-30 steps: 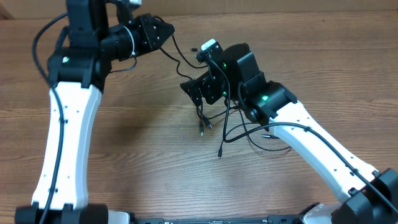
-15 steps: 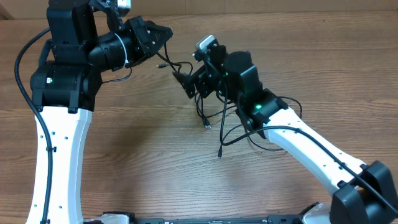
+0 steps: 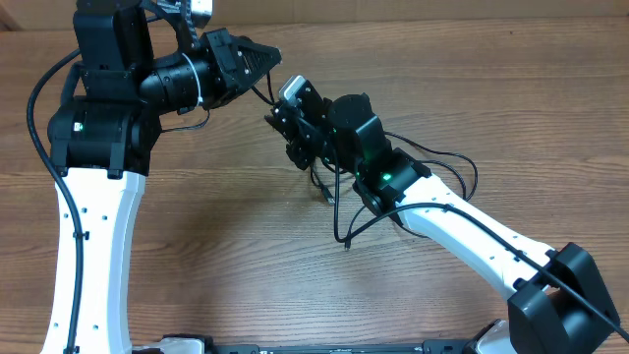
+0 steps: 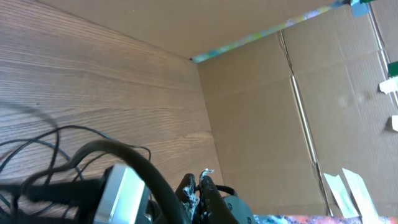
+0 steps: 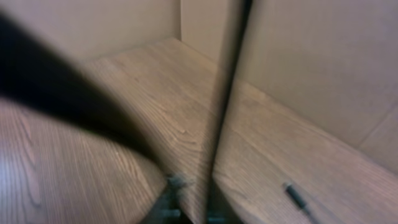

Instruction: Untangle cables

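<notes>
Over table | cables thin, black, loosely looped | plug ends hanging

Wooden table (cardboard walls)

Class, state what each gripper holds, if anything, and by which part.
The right gripper appears to grip the cables mid-length, with the plug ends dangling toward the table. Whether the left gripper pinches a cord cannot be told.
</notes>
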Robot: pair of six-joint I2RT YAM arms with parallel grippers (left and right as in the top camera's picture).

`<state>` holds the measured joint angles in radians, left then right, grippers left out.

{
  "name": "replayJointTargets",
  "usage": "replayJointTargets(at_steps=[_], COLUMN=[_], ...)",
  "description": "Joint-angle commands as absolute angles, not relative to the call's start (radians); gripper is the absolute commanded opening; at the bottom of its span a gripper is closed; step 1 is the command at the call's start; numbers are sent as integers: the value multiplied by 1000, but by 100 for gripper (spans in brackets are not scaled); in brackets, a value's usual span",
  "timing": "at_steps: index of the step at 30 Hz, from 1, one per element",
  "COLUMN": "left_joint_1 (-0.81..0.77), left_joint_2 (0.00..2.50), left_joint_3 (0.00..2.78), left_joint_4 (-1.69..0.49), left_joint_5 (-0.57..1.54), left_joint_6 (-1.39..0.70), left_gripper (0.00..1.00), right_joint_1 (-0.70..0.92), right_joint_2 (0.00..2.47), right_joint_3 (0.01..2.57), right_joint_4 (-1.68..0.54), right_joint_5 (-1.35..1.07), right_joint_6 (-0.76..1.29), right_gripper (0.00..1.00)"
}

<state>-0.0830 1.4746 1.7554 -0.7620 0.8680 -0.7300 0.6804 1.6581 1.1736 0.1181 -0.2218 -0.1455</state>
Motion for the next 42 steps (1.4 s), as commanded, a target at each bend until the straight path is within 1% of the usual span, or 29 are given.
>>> replayJointTargets(at_steps=[1,2,3,4,6,9,15,18,21,23,29,31,33,35,38,41,42], left_joint_1=[-76,-76,-76,-76,-76,-76,-76,-76,-76,-76,-76,-75,-70,-65,-59,-52,-52], left_joint_2=[1460,1460,1460,1460,1460,1460,1460,1460,1460,1460,1460,1460,1460,1460,1460,1460,1460], left_joint_3=[1777,1777,1777,1777,1777,1777,1777,1777,1777,1777,1777,1777,1777,1777,1777,1777,1777], left_joint_4=[-755,-755,-755,-755,-755,-755,-754,-754,-753,-743,-701,-702,-702,-702,-709,-732,-743], left_joint_5=[913,913,913,913,913,914,933,942,931,924,923,916,916,914,915,914,913], left_joint_6=[-714,-714,-714,-714,-714,-714,-723,-741,-741,-741,-741,-735,-704,-645,-544,-424,-398], left_gripper=[4,4,4,4,4,4,4,4,4,4,4,4,4,4,4,4,4], right_joint_1=[678,678,678,678,678,678,678,680,683,685,686,686,678,668,643,624,620], right_joint_2=[1665,1664,1662,1661,1655,1652,1658,1679,1694,1695,1695,1695,1695,1693,1684,1671,1665], right_joint_3=[1174,1174,1174,1174,1174,1174,1174,1174,1174,1174,1174,1174,1174,1175,1175,1175,1175], right_joint_4=[107,101,97,94,91,91,104,140,152,157,158,136,110,89,39,-20,-41], right_joint_5=[-214,-215,-215,-213,-198,-156,-158,-171,-272,-330,-382,-317,-185,-120,-115,-167,-206], right_joint_6=[-132,-131,-131,-132,-132,-133,-133,-132,-132,-132,-128,-128,-128,-130,-136,-171,-191], right_gripper=[4,15,36,46,53,53,53,59,64,66,66,66,66,72,81,88,89])
